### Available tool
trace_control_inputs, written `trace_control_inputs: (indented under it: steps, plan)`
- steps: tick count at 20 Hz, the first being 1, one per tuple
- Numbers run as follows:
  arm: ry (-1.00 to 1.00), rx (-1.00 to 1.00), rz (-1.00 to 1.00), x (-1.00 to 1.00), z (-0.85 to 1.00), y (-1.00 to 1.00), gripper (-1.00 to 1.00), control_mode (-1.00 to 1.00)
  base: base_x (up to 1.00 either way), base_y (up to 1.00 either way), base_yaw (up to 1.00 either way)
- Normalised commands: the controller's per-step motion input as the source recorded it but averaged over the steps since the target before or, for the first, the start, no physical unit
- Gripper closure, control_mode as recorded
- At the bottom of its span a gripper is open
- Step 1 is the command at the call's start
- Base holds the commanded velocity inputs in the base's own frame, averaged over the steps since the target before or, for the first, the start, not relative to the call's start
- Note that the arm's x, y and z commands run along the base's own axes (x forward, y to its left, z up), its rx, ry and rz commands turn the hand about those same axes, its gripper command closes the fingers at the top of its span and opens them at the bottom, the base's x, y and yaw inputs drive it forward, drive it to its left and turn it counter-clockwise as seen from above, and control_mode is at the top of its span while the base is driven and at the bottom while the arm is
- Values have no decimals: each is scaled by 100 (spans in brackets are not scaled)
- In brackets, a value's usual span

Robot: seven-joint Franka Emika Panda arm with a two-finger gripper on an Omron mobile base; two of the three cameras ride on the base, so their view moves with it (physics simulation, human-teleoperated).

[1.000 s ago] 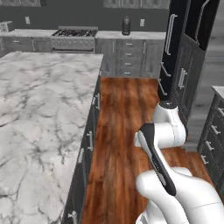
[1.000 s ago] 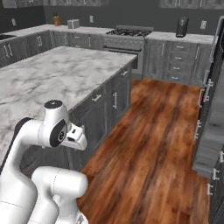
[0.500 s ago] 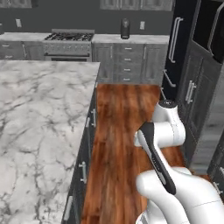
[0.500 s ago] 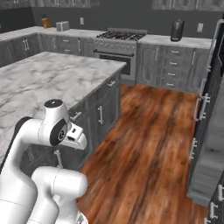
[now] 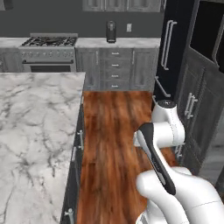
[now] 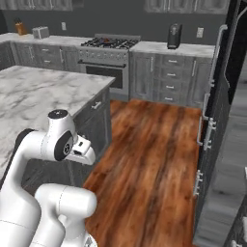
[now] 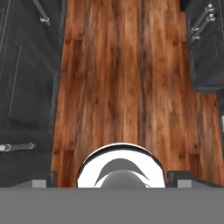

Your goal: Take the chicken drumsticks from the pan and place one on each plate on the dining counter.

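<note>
The dining counter point(image 5: 35, 131), a white-and-grey marble island over dark cabinets, fills the left of the left base view, and its corner point(image 6: 38, 89) lies at the left of the right base view. The pan, the drumsticks and the plates are out of view; the distant stove top point(image 6: 112, 43) is too small to make anything out on it. My arm is folded close to the base beside the island. In the hand view my gripper point(image 7: 112, 180) points down at the wooden floor point(image 7: 127, 78), open, with nothing between its fingers.
A stove point(image 5: 48, 42) stands at the back wall between marble counters, with a black appliance point(image 5: 111, 31) to its right and a toaster point(image 6: 40, 32) far left. Tall dark cabinets point(image 5: 192, 87) line the right side. A wood-floored aisle point(image 5: 109, 131) runs between them and the island.
The whole scene has shifted in both base views: the base has moved, so the back wall and stove look nearer and the island sits further left. The arm stays folded, the gripper open.
</note>
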Motion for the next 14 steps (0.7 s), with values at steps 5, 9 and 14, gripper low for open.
trace_control_inputs:
  steps: [5,9,14]
  plan:
    - [0,0,0,0,0,0,-100,100,100,-8,-5]
    - [0,0,0,0,0,0,-100,100,100,-10,0]
    - [0,0,0,0,0,0,-100,100,100,-11,0]
